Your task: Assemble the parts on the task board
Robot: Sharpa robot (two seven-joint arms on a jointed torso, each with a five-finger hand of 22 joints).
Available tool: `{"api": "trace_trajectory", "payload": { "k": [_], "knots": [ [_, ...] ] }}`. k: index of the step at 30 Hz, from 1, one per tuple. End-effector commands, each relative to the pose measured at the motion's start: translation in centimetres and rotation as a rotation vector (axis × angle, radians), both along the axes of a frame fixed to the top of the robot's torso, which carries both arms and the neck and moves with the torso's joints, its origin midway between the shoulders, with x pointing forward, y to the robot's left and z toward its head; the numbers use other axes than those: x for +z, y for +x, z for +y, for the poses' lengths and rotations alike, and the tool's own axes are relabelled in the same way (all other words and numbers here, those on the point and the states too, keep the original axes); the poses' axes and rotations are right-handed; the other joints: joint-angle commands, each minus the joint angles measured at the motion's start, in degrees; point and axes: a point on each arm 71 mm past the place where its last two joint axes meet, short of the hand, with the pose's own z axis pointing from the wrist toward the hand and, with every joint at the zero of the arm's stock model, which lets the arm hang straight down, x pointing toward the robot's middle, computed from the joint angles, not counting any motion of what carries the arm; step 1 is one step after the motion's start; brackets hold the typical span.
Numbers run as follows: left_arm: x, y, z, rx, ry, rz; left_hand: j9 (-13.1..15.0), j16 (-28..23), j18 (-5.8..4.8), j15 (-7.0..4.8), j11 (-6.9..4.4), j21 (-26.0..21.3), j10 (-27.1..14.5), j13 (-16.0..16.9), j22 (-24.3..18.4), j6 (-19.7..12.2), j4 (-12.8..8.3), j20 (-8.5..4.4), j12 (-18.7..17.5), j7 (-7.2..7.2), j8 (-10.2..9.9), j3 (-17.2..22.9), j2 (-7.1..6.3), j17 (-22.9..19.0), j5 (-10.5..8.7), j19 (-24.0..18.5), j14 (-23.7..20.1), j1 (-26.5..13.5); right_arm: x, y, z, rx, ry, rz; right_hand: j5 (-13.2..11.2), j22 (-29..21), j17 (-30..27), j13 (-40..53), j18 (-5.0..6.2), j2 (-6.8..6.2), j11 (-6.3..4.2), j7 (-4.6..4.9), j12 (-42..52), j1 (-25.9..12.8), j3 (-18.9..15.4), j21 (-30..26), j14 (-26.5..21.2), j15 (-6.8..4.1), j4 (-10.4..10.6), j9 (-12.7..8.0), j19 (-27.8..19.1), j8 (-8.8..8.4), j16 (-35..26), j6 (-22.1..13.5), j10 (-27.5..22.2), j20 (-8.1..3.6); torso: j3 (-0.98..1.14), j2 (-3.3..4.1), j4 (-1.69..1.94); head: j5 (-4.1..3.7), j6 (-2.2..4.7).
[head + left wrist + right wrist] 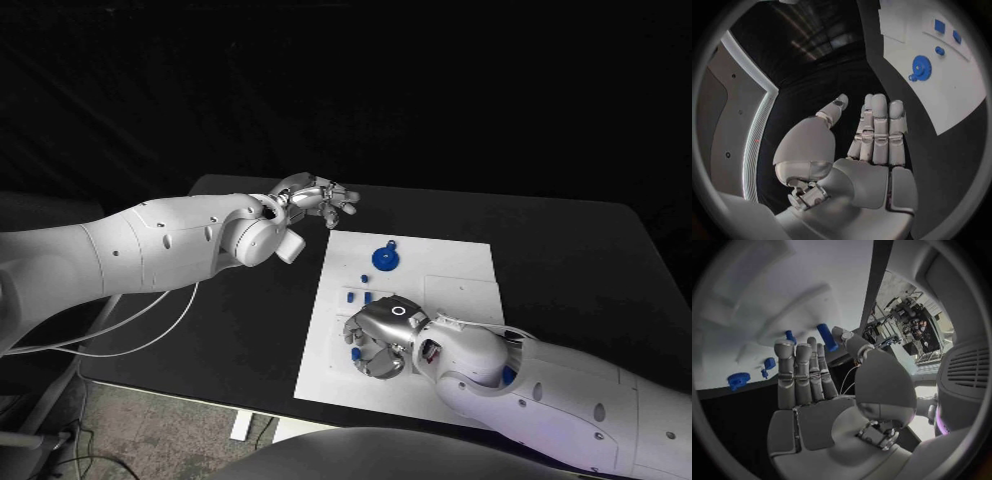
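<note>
Robot hand on the left (310, 197) is seen above the black tabletop (577, 250), just beyond the far left corner of the task board (454, 270). Its fingers (879, 125) are held straight and side by side, with the thumb set a little apart, and nothing is held in it, so it is released. The same robot hand is shown in the left wrist view (861, 150), with bare tabletop under the fingers and the board lying to one side.

The right robot hand (382, 340) is placed over the near left part of the task board, palm turned down toward the plate. In the right wrist view (826, 385) its fingers are stretched out together over the white surface, and a blue cylinder-shaped part (827, 337) is seen just past the fingertips, close to the thumb. Whether this part is pinched or only lies beside the tips cannot be told.

A blue gear (387, 259) is found on the far part of the board, with a small blue piece (392, 243) just beside it. Some small blue parts (361, 296) lie between the gear and the right robot hand. The gear is also visible in the left wrist view (921, 65) and in the right wrist view (737, 379).
</note>
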Motion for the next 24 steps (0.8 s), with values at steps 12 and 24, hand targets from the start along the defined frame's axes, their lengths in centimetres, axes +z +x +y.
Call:
{"api": "trace_trajectory", "payload": {
  "k": [12, 24],
  "knots": [
    [0.0, 0.0, 0.1, -0.012, -0.003, 0.0, -0.08, -0.36, 2.84, -0.17, 0.09, -0.3, -0.25, 0.1, 0.09, -0.25, -0.06, -0.65, 0.32, -0.01, 0.39, -0.17, 0.06, 0.08, -0.06, -0.06, -0.11, -0.26, 0.5, -0.2, -1.0, -0.03, 0.092, 0.059, 1.07, 1.04, -1.46, -2.11, 8.81, -1.88, 2.64, 2.43, 1.19, -2.95, -7.48, -2.27, -7.2, 2.67, -0.25, -1.56, -6.03, -2.36, 1.43, -5.96, -8.15, 2.76, -0.02, -0.01, 0.01, -0.18, 0.19],
    [0.0, 0.0, 0.5, -0.003, 0.0, -0.002, -0.09, -0.37, 2.84, -0.17, 0.1, -0.31, -0.27, 0.1, 0.1, -0.27, -0.06, -0.65, 0.34, -0.01, 0.4, -0.17, 0.05, 0.09, -0.05, -0.07, -0.12, -0.25, 3.6, 1.5, -5.2, -0.145, 0.239, 0.206, -0.11, 1.01, -2.96, -2.74, 8.81, -0.73, 2.33, 1.96, 4.65, -2.15, -8.32, -2.16, -7.43, 2.22, 0.55, -1.46, -5.53, -1.1, 3.18, -5.1, -8.23, 2.57, 0.01, -0.02, -0.07, -0.93, 0.88]
  ]
}}
